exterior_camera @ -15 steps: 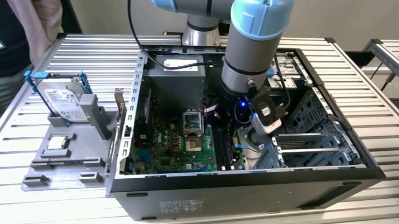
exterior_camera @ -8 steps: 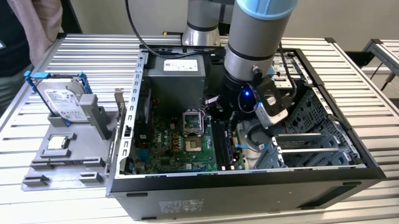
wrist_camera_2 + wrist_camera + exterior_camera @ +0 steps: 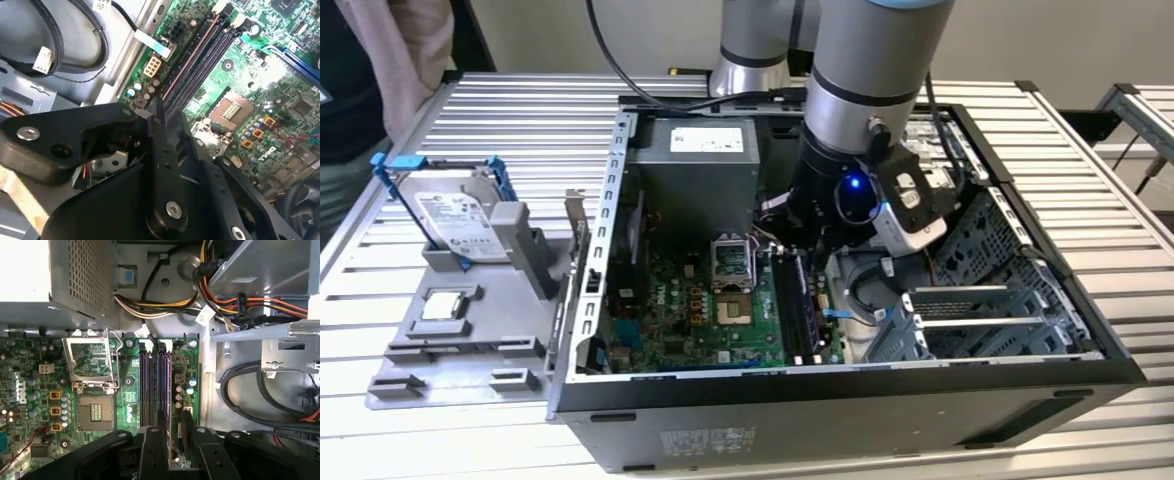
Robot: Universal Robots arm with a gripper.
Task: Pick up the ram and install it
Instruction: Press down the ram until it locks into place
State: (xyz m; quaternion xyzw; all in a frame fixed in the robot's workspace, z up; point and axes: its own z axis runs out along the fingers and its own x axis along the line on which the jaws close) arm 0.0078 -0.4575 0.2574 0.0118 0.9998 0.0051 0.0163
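While I hover inside the open black computer case [image 3: 854,400], my black pincer [image 3: 170,440] grips the thin dark RAM stick [image 3: 169,390] edge-on.
The stick stands between my fingers [image 3: 152,450], directly over the black memory slots [image 3: 150,385] on the green motherboard [image 3: 40,390].
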